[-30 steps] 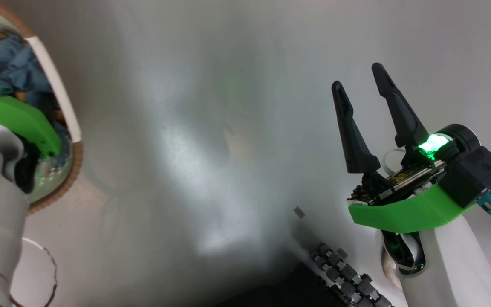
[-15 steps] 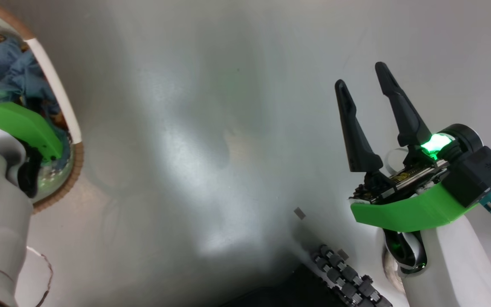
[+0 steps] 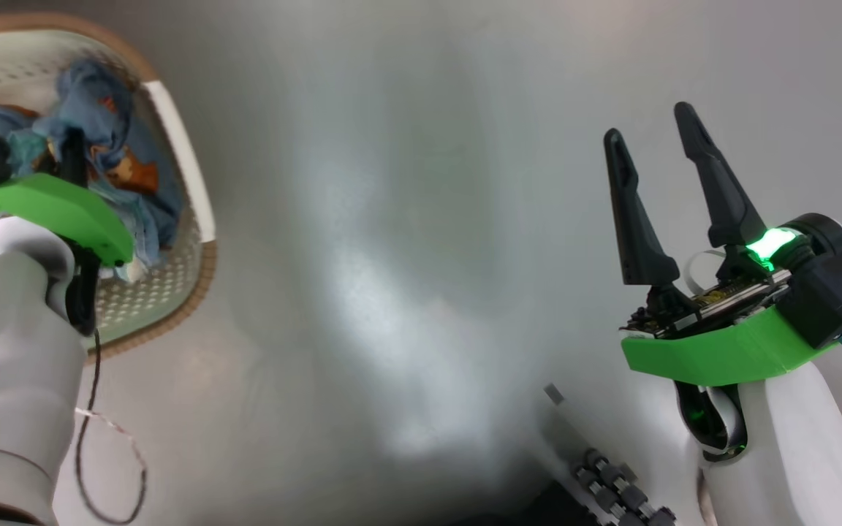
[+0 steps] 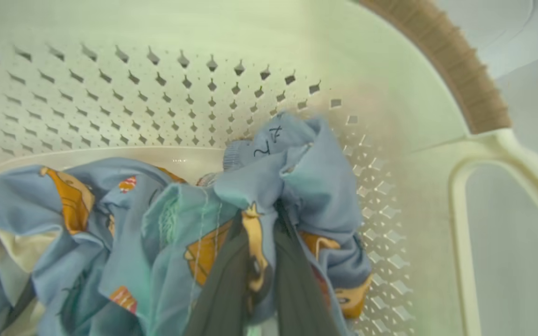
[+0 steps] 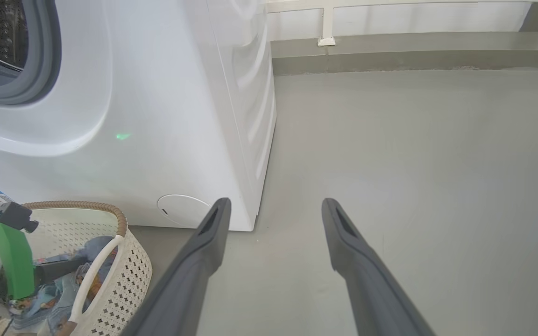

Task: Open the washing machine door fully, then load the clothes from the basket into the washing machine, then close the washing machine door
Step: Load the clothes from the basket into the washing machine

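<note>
The cream-white basket (image 3: 198, 281) with its brown rim stands on the floor at the upper left of the head view. Light blue clothes (image 3: 103, 95) with orange figures lie in it, beside a cream piece (image 4: 10, 245). My left gripper (image 4: 262, 219) reaches down into the basket (image 4: 404, 154), shut on a bunched fold of the blue clothes (image 4: 306, 172). My right gripper (image 3: 651, 124) hangs open over bare floor, holding nothing. In the right wrist view the white washing machine (image 5: 157, 116) shows its blue-grey seal (image 5: 40, 70) and round flap (image 5: 182, 210). Its door is out of view.
Grey floor (image 5: 414, 163) stretches right of the machine to a wall base (image 5: 390, 51). The basket (image 5: 129, 275) sits just before the machine's front. A thin black cable (image 3: 92, 438) loops from my left forearm. My base's rollers (image 3: 611, 489) show at the bottom.
The head camera has shifted, so the basket and both arms sit further right in that view. The left gripper stays down in the basket among the clothes. The right gripper remains open.
</note>
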Controlling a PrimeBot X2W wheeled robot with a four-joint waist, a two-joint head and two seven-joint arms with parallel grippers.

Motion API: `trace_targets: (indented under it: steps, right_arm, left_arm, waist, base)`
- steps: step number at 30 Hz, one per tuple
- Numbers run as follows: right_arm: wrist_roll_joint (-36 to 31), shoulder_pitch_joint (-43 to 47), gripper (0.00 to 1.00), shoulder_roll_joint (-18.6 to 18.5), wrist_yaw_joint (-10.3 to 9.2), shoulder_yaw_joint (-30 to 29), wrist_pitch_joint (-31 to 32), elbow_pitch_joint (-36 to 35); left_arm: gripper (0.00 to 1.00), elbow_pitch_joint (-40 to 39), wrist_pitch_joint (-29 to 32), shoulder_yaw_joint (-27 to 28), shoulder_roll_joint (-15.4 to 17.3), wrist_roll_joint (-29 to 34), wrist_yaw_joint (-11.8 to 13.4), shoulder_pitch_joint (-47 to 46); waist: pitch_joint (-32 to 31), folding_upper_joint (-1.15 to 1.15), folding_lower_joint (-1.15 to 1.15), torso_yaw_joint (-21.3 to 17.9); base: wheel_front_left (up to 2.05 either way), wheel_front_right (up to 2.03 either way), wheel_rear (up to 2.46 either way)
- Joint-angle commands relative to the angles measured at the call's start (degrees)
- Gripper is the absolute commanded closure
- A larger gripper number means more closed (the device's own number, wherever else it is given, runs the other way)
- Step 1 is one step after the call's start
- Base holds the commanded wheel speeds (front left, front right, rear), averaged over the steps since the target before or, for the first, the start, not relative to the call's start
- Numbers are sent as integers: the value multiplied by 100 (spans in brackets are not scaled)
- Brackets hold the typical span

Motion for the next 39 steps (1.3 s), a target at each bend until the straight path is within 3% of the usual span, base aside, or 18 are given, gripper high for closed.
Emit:
trace_targets:
  steps: [1,6,21,31,39]
  right_arm:
    - [-96,197,0,-1,9,69,-26,-89]
    - [-222,302,0,-1,9,-55,-26,-16]
    - [-556,766,0,-1,9,-221,-26,418]
    - [-608,1176,0,-1,9,-229,-26,681]
    - [-629,1540,0,-1,9,-287,-25,839]
  left_arm:
    - [100,-95,-89,62,152,59,58,109]
    - [100,-525,-139,162,117,154,194,309]
    - [100,-3311,-143,1128,24,1121,838,2272]
    - [100,-5015,-143,1685,16,1628,1059,3892]
    - [100,-5994,-143,1828,-9,1807,1220,4933]
  waist:
    - [-251,0,0,228]
    - [-590,0,0,477]
    - [-1918,0,0,1107]
    - [-2874,0,0,1291]
    - [-3550,0,0,1423]
  base:
    - [0,0,0]
    - [0,0,0]
    - [0,0,0]
    - [0,0,0]
    - [0,0,0]
